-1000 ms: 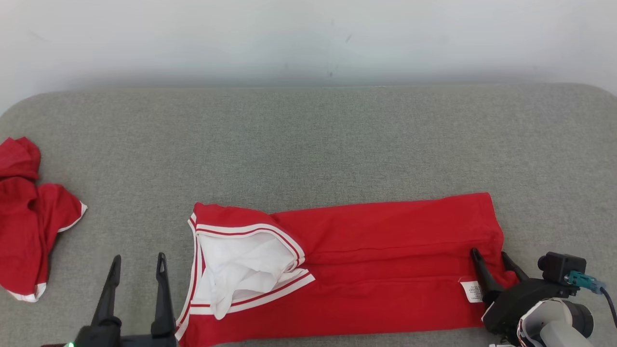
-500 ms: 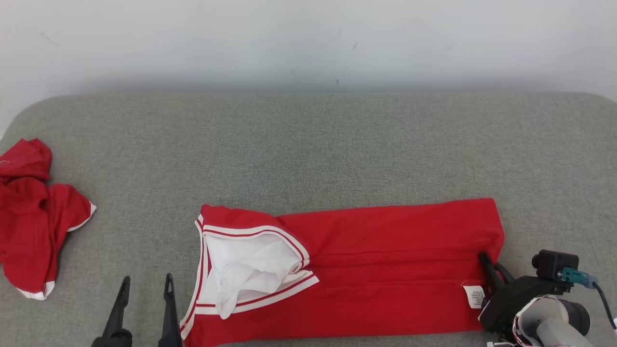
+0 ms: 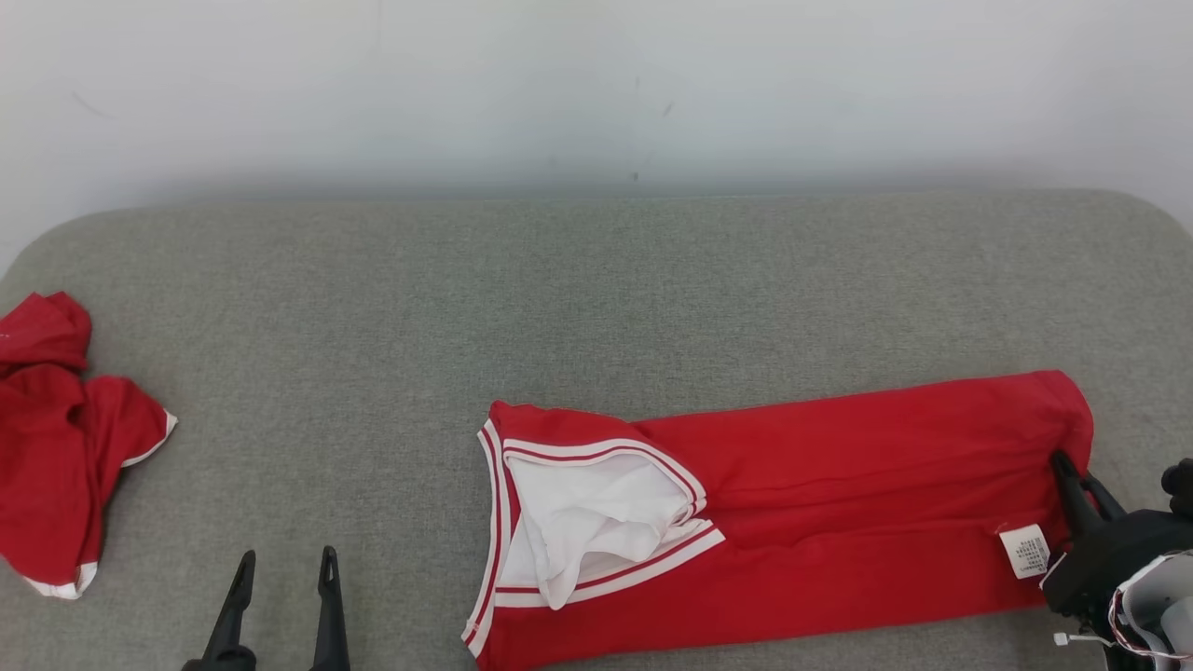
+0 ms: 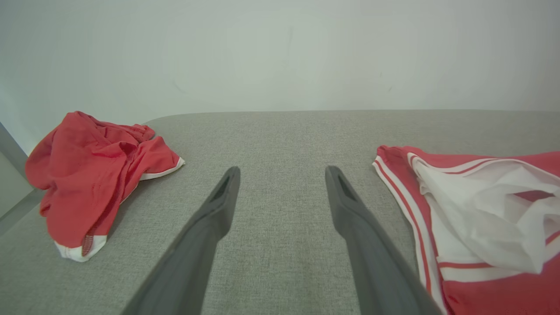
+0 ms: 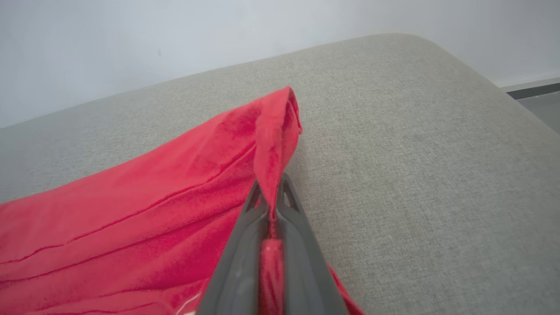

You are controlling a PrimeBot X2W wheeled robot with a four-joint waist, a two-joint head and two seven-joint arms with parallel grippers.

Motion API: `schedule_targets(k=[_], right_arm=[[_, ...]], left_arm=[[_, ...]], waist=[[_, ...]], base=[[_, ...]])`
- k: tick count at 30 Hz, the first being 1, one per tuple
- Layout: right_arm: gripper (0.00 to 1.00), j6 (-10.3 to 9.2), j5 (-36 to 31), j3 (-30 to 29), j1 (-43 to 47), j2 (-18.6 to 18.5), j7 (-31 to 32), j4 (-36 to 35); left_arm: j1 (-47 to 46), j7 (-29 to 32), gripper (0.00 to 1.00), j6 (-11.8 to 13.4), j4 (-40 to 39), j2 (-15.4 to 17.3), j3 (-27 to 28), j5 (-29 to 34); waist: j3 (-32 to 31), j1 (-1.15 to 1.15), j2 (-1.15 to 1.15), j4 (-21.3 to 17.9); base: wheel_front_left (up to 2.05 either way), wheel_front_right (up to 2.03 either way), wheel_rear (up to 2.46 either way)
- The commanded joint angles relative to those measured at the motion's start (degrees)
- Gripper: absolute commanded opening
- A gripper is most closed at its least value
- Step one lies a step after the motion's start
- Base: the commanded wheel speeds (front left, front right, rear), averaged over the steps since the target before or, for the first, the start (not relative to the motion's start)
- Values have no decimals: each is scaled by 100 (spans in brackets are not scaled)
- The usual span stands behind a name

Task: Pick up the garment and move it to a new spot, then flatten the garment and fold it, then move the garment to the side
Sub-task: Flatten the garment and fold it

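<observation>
Far left on the grey padded surface [image 3: 596, 308]: crumpled garment [image 3: 56, 438], red with a white hem, heaped near the edge and well apart from the rest.

Next, at lower left: left gripper [image 3: 287, 556], fingers spread wide, gripping nothing, over bare padding. In the left wrist view [image 4: 282, 175], set between the crumpled garment [image 4: 96, 175] on one side and the collar end of the folded garment [image 4: 494, 293] on the other, touching neither.

Centre to right: folded garment [image 3: 839, 503], laid as a long band across the near part of the surface, right end a little higher in the head view than the left. Collar end near the left gripper but apart from it, and hem end at the right gripper [image 3: 1074, 471].

Far right: right gripper [image 5: 271, 192] pressed together on the middle of the hem end, pinching a thin ridge of the folded garment [image 5: 153, 210] and lifting that end slightly off the padding.

Look of the folded garment: bright red, with lengthwise creases along the band. White-and-red striped trim around the neck opening, with white lining [image 3: 596, 522] bunched and spilling out of it. Small white care label [image 3: 1025, 550] just beside the right gripper.
</observation>
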Motion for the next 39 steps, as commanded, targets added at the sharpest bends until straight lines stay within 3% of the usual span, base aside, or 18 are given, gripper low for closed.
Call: schedule_targets(k=[1, 10, 20, 28, 39], right_arm=[[0, -14, -5, -9, 48, -38, 0, -57], [0, -14, -31, -32, 371, 348, 371, -1647], [0, -14, -477, 202, 653, 1287, 1122, -3264], [0, -14, -824, 543, 407, 2115, 1454, -3308], [0, -14, -1191, 1086, -37, 2581, 1367, -2474]], left_arm=[[94, -10, 100, -14, 12, -16, 14, 8], [168, -10, 100, -12, 66, -30, -1, -6], [57, -10, 100, -45, 126, -34, -99, -49], [-80, -10, 100, -1, 202, -34, -367, -145], [-402, -10, 100, 81, 308, -34, -704, -287]], waist=[[-24, 0, 0, -33], [-136, 0, 0, -148], [-131, 0, 0, -11], [-8, 0, 0, 233], [215, 0, 0, 717]], base=[[0, 0, 0], [0, 0, 0], [0, 0, 0], [0, 0, 0], [0, 0, 0]])
